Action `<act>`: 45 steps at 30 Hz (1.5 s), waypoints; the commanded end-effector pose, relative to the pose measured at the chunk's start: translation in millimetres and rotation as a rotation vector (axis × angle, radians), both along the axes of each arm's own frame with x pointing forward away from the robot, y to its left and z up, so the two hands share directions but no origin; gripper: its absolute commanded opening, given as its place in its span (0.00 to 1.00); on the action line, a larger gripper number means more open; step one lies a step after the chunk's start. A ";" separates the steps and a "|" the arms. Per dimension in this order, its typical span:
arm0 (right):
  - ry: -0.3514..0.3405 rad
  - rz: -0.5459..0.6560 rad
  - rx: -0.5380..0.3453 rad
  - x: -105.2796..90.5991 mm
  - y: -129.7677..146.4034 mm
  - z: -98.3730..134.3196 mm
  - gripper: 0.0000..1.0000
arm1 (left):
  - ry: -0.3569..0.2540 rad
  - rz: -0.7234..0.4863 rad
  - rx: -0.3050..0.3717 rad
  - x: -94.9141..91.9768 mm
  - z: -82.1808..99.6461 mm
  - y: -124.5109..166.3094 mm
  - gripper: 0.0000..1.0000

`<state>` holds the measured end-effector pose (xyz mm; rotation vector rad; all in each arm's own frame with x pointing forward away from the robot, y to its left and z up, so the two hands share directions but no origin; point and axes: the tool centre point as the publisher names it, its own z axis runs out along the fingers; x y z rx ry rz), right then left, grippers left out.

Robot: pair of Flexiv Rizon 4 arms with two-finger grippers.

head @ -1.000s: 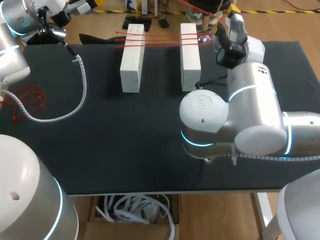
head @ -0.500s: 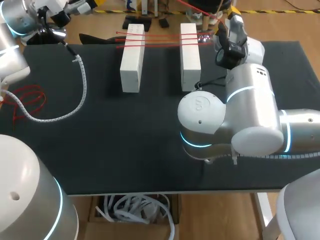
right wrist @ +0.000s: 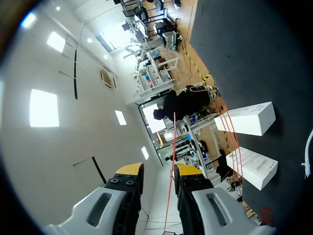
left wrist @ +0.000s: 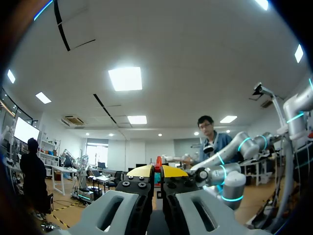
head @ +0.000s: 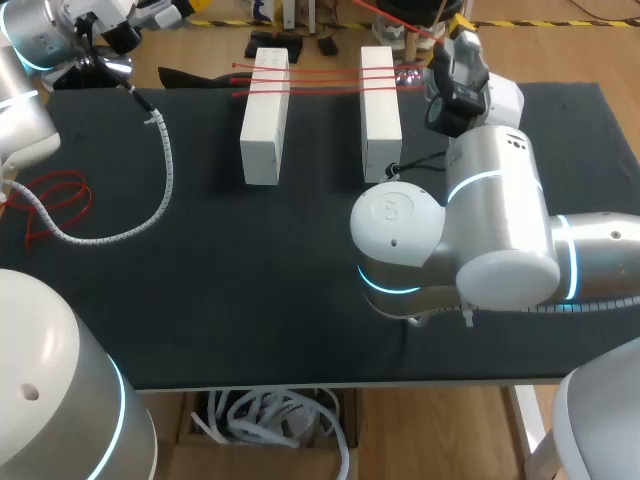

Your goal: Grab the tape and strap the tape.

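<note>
Holding still over the last second, the right gripper (right wrist: 159, 172) seems to be lined up on the tape (head: 325, 79), so the grab looks unfinished. Its jaws stand a little apart, with 1 red strand between them, unclamped. 3 strands span the 2 white blocks (head: 264, 115), long axis left-right, pointing toward that gripper. The left gripper (left wrist: 157, 171) is far left, jaws nearly together, nothing clearly held.

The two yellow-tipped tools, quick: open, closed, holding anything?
Left tool: closed, tips together; whether it grips anything cannot be told.
Right tool: open, with the red tape running through the gap between its fingers.
</note>
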<state>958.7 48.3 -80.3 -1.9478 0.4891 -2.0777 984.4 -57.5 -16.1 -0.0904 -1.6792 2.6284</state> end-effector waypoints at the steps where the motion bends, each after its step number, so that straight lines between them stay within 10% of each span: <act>1: 0.006 -0.004 -0.002 -0.3 2.6 2.6 0.28 | 0.001 0.000 0.001 -0.2 0.2 0.1 0.00; 9: 0.013 0.003 0.003 0.0 5.1 1.3 0.00 | 0.001 0.000 0.001 -0.2 0.2 0.1 0.00; 34: 0.047 -0.001 -0.050 1.3 6.3 -2.0 0.00 | 0.001 0.000 0.001 -0.2 0.2 0.1 0.00; 45: 0.047 -0.001 -0.050 1.3 6.3 -2.0 0.00 | -0.102 0.258 0.629 -1.9 1.8 11.6 0.00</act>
